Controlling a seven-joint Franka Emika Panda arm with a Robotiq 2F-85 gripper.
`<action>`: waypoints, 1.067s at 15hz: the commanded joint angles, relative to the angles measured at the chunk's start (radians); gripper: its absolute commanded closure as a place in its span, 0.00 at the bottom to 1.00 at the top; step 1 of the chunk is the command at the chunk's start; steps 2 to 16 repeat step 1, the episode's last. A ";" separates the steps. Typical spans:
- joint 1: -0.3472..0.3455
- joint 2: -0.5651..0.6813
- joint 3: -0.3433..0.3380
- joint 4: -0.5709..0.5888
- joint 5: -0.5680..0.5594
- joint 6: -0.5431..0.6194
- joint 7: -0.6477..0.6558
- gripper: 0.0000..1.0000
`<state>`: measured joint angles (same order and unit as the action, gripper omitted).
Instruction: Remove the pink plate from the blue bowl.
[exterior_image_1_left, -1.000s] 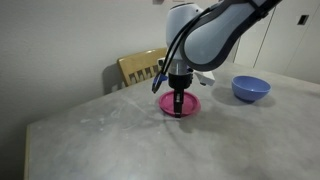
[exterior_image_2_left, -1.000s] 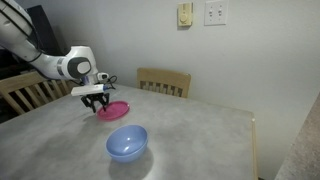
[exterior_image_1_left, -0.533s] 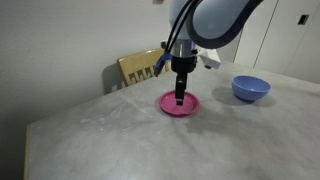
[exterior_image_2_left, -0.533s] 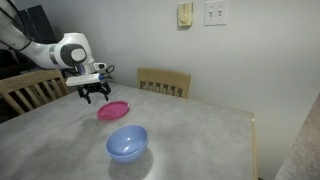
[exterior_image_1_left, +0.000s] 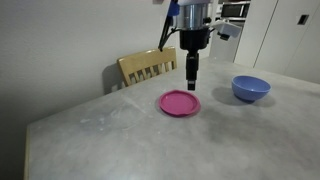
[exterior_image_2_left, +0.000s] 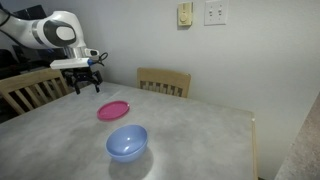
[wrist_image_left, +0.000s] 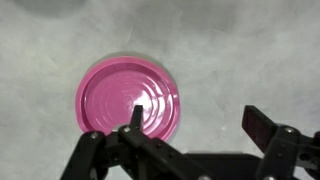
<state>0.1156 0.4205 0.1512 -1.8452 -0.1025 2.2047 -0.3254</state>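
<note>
The pink plate lies flat on the grey table, apart from the blue bowl, which stands empty a short way off. My gripper hangs open in the air well above the plate, nothing between its fingers. In the wrist view the pink plate sits below and left of centre, with my gripper spread wide over it; one fingertip overlaps the plate's edge in the picture, the other stands over bare table.
A wooden chair stands at the table's far side. A second chair is beside the arm's base. The table edge runs near the wall; light switches are on the wall.
The gripper opened and let go of the pink plate, then rose straight up away from it. The plate stays flat on the table; the bowl has not moved.
</note>
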 joint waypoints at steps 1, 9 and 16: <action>-0.002 -0.007 0.001 -0.003 0.000 -0.007 0.000 0.00; -0.002 -0.007 0.001 -0.003 0.000 -0.007 0.000 0.00; -0.002 -0.007 0.001 -0.003 0.000 -0.007 0.000 0.00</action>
